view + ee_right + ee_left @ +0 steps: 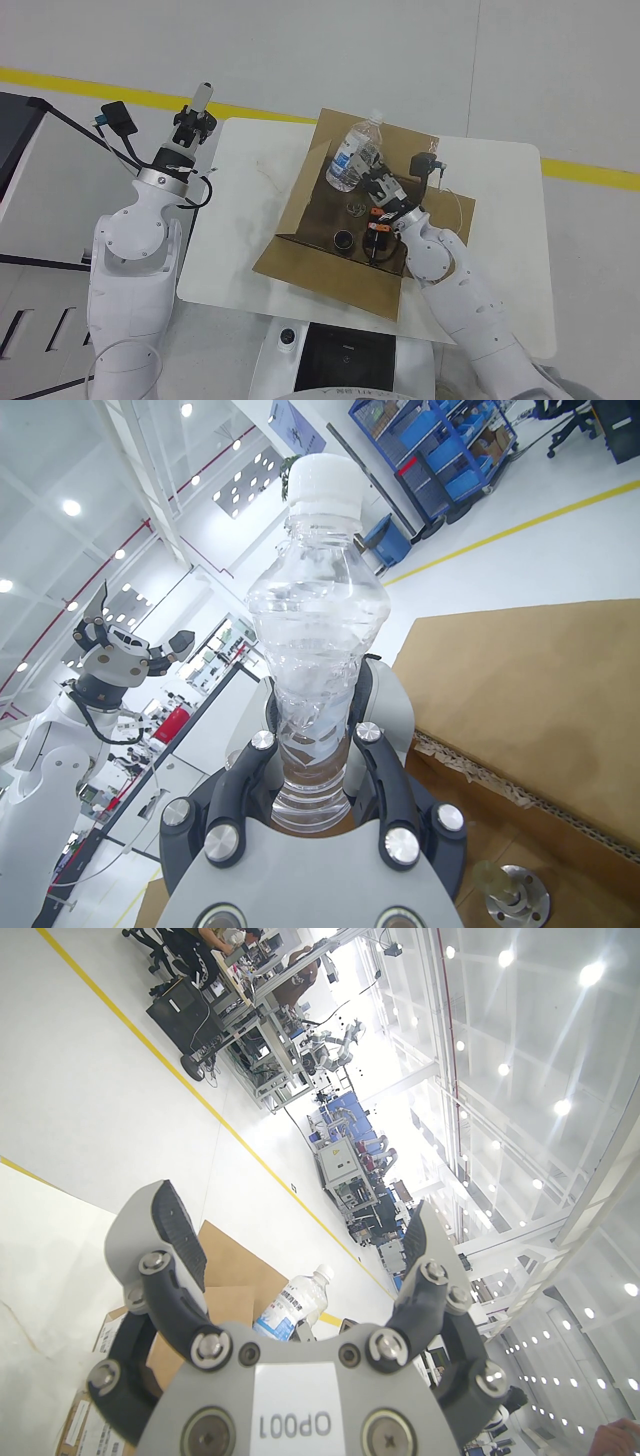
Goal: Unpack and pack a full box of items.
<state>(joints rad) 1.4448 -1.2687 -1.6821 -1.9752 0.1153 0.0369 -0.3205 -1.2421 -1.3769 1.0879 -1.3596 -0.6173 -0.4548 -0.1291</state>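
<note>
Now gripping bottle low, cap outward, above box with right tool; left tool wide, well apart.

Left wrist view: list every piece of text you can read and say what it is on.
"OP001", upside down, on the white label on the left gripper.
Print on the bottle: too blurred to read.
Print on the stickers on the cardboard box: too small to read.
</note>
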